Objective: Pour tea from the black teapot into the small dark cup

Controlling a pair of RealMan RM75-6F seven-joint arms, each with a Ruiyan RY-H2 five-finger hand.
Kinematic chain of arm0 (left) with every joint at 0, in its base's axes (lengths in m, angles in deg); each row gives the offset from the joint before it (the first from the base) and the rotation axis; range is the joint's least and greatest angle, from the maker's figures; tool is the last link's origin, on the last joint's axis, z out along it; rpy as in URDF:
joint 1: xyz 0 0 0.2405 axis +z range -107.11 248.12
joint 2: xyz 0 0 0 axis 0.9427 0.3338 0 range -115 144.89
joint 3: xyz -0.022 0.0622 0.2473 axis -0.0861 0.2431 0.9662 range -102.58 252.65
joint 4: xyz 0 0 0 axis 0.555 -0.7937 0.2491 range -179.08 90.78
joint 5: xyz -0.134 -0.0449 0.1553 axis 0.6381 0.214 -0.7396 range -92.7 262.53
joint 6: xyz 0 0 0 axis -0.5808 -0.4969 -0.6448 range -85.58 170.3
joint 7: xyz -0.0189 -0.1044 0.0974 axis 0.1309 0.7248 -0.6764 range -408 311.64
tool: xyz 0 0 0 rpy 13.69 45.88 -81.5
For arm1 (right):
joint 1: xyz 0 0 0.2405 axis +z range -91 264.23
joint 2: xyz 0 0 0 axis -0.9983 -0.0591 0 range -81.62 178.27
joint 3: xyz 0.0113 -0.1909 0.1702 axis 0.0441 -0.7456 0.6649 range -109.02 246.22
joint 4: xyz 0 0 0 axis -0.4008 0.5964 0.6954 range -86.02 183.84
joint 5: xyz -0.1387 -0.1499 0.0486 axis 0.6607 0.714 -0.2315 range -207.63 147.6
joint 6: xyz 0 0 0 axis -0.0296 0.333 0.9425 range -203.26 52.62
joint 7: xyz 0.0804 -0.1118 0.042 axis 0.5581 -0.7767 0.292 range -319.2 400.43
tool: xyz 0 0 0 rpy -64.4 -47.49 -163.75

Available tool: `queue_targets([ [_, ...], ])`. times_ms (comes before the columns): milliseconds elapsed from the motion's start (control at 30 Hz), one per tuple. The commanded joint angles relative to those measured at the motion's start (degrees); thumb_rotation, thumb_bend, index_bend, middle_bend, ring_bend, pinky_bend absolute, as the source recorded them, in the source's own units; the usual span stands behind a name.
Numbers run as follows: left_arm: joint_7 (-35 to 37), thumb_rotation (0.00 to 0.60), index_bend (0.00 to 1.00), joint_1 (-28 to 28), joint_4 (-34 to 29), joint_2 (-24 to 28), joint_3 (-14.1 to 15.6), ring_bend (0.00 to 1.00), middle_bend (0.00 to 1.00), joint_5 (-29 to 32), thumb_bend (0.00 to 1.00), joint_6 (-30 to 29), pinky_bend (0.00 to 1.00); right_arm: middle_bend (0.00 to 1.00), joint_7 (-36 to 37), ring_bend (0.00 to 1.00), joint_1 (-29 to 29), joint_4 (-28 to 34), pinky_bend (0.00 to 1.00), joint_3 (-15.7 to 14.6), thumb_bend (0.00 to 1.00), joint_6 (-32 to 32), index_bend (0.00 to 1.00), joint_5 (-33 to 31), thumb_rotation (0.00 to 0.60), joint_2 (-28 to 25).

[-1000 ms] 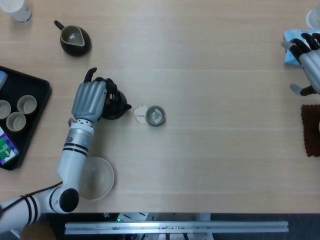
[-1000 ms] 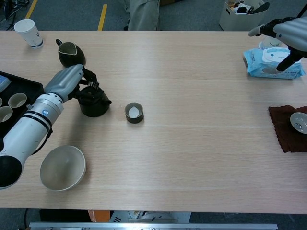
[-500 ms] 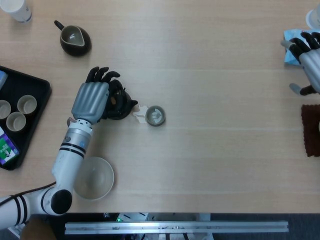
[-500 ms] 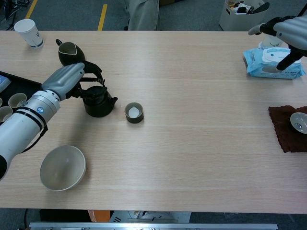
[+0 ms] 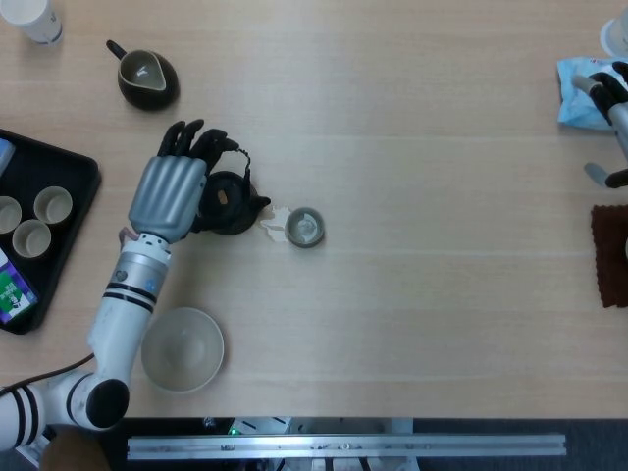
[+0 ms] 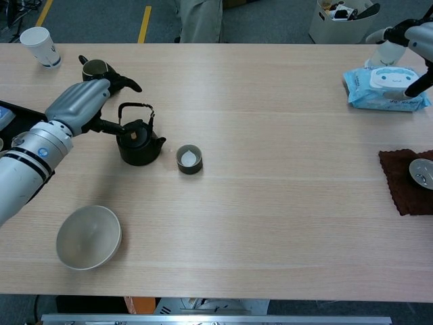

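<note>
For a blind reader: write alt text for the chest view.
The left hand, fingers spread, hovers just left of the black teapot, which stands on the table with its spout toward the small dark cup. A pale bowl sits near the front edge, and the right hand is at the far right above a blue packet.

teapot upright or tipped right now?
Upright. The black teapot sits flat on the table, bail handle up, spout toward the small dark cup; left hand open beside it.
</note>
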Motion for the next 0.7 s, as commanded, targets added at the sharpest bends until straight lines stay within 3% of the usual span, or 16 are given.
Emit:
queue_targets([
  [33,-0.53,0.600,0.20,1.25,-1.21,1.22,0.46,0.06,0.16,-2.57,0.29,-3.51,0.02,0.15,1.44,0.02,-1.64,0.41,0.07,-0.19,0.21,-1.83,0.12,0.94,0.600,-0.53],
  [200,-0.69,0.600,0.21,3.36,-2.41,3.56,1.33,0.07,0.17,-6.26,0.29,-8.44,0.02,0.15,4.40,0.02,-5.29,1.24,0.07,-1.02,0.21,-6.39,0.12,4.77,0.600,-1.56],
  [700,-2.31,0.600,0.21,13.09,-7.79,13.39,7.74,0.08,0.19,-15.35,0.29,-21.18,0.02,0.15,10.76,0.02,-17.89,-1.16,0.07,-5.07,0.21,-22.27,0.12,17.90,0.600,-0.65],
])
